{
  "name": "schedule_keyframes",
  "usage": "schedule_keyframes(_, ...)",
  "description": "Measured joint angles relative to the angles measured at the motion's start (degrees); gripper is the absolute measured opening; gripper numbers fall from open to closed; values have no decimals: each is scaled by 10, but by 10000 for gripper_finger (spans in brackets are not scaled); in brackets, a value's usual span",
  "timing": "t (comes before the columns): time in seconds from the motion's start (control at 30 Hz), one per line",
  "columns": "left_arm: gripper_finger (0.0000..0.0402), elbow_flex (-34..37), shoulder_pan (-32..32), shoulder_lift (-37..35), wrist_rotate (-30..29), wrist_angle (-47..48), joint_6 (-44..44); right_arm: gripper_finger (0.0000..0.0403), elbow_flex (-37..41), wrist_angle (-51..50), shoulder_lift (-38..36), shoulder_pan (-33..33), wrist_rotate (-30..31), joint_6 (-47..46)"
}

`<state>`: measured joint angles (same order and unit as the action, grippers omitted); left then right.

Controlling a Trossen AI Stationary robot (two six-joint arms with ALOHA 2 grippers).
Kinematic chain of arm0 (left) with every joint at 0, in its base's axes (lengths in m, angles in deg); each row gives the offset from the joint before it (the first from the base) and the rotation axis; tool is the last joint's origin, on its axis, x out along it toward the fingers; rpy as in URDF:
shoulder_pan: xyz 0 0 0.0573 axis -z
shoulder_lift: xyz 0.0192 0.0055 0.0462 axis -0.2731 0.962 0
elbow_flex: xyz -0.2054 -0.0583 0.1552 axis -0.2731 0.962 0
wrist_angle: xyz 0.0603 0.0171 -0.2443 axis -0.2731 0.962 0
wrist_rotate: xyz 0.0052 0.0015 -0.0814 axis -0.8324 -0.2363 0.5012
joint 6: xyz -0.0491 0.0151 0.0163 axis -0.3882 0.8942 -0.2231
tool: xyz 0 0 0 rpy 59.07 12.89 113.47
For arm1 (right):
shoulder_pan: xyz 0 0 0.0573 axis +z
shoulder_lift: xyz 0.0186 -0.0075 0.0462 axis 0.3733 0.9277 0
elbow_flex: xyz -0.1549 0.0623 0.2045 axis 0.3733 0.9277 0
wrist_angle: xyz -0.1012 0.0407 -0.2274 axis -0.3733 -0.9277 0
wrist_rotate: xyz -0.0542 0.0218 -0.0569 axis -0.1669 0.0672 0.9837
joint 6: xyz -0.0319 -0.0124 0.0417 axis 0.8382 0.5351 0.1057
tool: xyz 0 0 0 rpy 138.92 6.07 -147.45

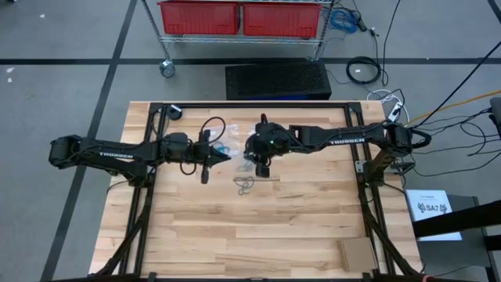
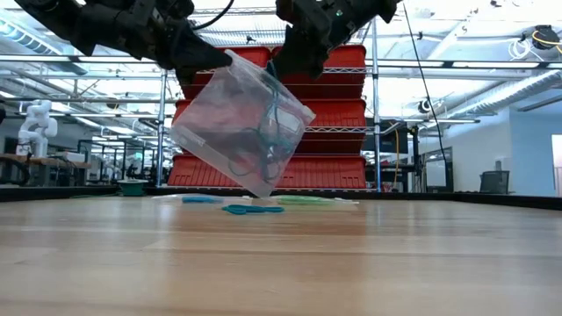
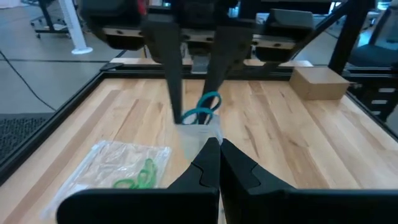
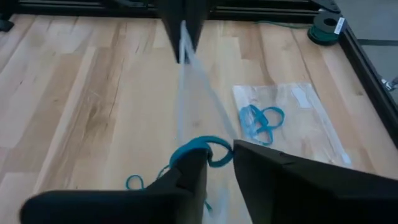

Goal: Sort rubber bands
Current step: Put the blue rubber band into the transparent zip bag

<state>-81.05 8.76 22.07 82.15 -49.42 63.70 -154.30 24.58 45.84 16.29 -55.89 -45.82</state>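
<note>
- Clear plastic, a raised bag hangs between both arms above the table, tilted, with dark teal rubber bands inside it.
- Left gripper is pressed together, pinching the raised bag's edge.
- Right gripper stands slightly parted at the bag's mouth, a teal band between its fingers.
- Two flat bags already hold bands: green and bright blue.
- Loose bands lie on the wood, so sorting seems well along but unfinished.

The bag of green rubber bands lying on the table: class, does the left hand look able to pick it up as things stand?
Probably not yet: the left hand is shut on the raised clear bag, so it isn't free, though nothing covers the green bag.
</note>
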Motion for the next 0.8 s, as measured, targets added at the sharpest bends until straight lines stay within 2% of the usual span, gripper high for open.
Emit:
schedule_keyframes(0.23, 0, 0, 12, 0, 3, 0, 5, 110, -5, 11, 0, 0, 17, 3)
schedule_keyframes(0.33, 0, 0, 12, 0, 3, -1, 5, 113, -17, 9, 0, 3, 37, 17)
schedule_keyframes(0.5, 0, 0, 11, 0, 1, -3, 4, 114, -28, 7, -1, 15, 37, 35)
schedule_keyframes(0.63, 0, 0, 11, 0, -1, -3, 4, 104, -28, -22, -1, 29, 35, 44)
schedule_keyframes(0.8, 0, 0, 11, 0, -2, -3, 4, 69, -27, -45, -4, 45, 47, 45)
